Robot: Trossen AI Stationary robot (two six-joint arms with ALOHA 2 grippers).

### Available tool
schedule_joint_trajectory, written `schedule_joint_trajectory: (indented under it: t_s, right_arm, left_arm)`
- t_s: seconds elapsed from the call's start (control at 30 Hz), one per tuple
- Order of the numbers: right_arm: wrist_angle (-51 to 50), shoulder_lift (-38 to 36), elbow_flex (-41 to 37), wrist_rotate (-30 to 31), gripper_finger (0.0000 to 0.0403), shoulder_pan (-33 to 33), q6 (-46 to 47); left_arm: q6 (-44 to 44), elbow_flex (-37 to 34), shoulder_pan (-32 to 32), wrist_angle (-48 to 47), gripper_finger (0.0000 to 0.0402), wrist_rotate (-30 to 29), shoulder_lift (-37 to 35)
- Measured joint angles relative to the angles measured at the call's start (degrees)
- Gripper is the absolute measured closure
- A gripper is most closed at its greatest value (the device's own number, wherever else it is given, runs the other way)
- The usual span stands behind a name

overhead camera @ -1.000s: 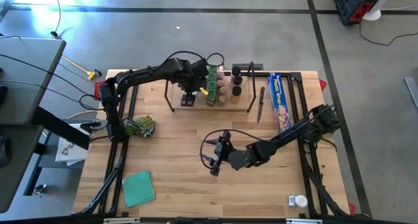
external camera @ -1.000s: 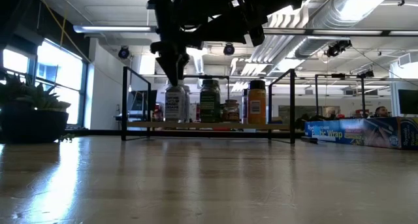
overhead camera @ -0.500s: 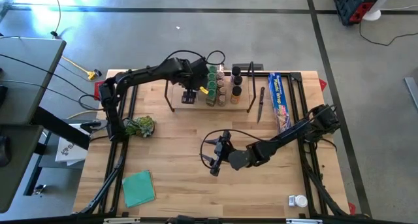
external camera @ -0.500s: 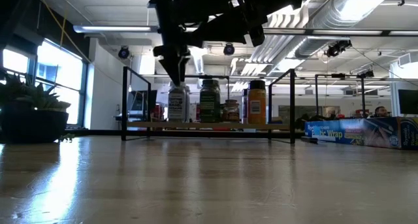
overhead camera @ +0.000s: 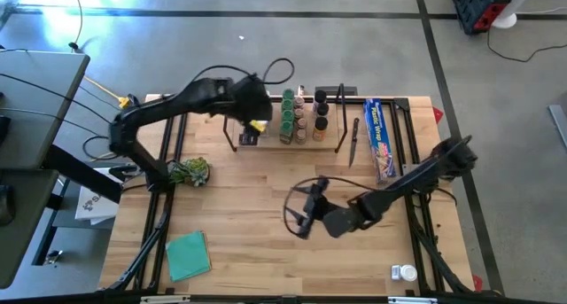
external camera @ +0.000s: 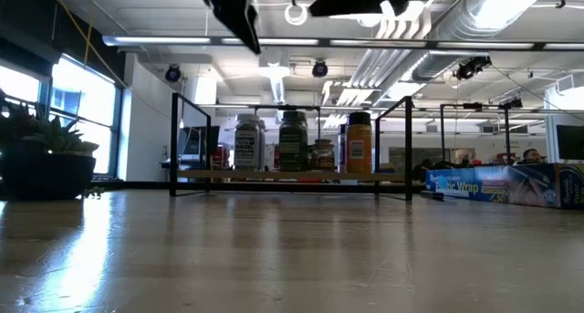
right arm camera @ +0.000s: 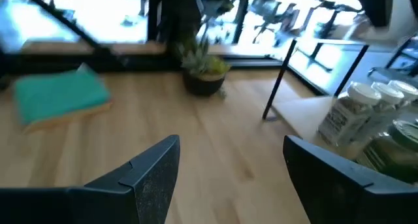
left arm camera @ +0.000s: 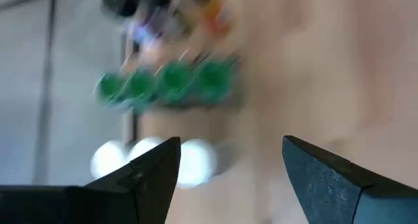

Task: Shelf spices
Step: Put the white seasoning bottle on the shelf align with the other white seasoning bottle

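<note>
The wooden table [overhead camera: 257, 206] carries the shelf [overhead camera: 283, 137], plant [overhead camera: 189, 171], teal square [overhead camera: 188, 254], wrap box [overhead camera: 381, 137]

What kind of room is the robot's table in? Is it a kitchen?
Probably not a kitchen. It looks like a lab or workshop: exposed ceiling ducts overhead, a bare concrete floor with cables around the wooden table, and two robot arms working on it. The spice jars on the shelf are just practice props.
</note>
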Motion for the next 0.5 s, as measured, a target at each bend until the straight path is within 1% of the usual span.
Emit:
schedule_joint_trajectory:
  t_s: [0.03,0.1,0.17,0.23,0.3,0.37,0.43,0.5]
  right_arm:
    - [-4.2,-2.1,0.0,-0.4,0.0135,0.9,1.0]
    - [-11.8,-6.9,0.1,-2.8,0.0135,2.4,4.5]
    - [-21.2,-11.3,2.2,-7.9,0.0135,3.6,10.3]
    - [-32.7,-13.8,6.2,-14.2,0.0135,4.5,18.0]
    - [-46.3,-13.9,11.3,-20.6,0.0135,5.3,24.3]
    - [-59.4,-12.1,17.0,-27.2,0.0135,6.4,27.0]
    - [-70.0,-9.5,22.2,-34.7,0.0135,7.6,25.5]
    - [-77.2,-7.0,25.7,-42.7,0.0135,9.0,24.3]
  left_arm:
    - [-1.9,-0.7,-0.9,0.9,0.0138,2.3,-1.7]
    - [-5.1,-3.1,-3.2,3.0,0.0140,5.0,-5.3]
    - [-7.8,-6.4,-5.8,6.0,0.0145,5.0,-8.5]
    - [-10.3,-10.8,-8.7,9.6,0.0150,3.9,-11.6]
    - [-13.1,-15.5,-11.6,13.9,0.0154,1.8,-14.4]
    - [-15.2,-20.4,-14.3,18.3,0.0156,-0.6,-16.8]
    - [-16.7,-25.7,-16.8,23.0,0.0158,-2.8,-18.6]
    - [-17.8,-30.7,-18.9,28.0,0.0158,-4.7,-19.8]
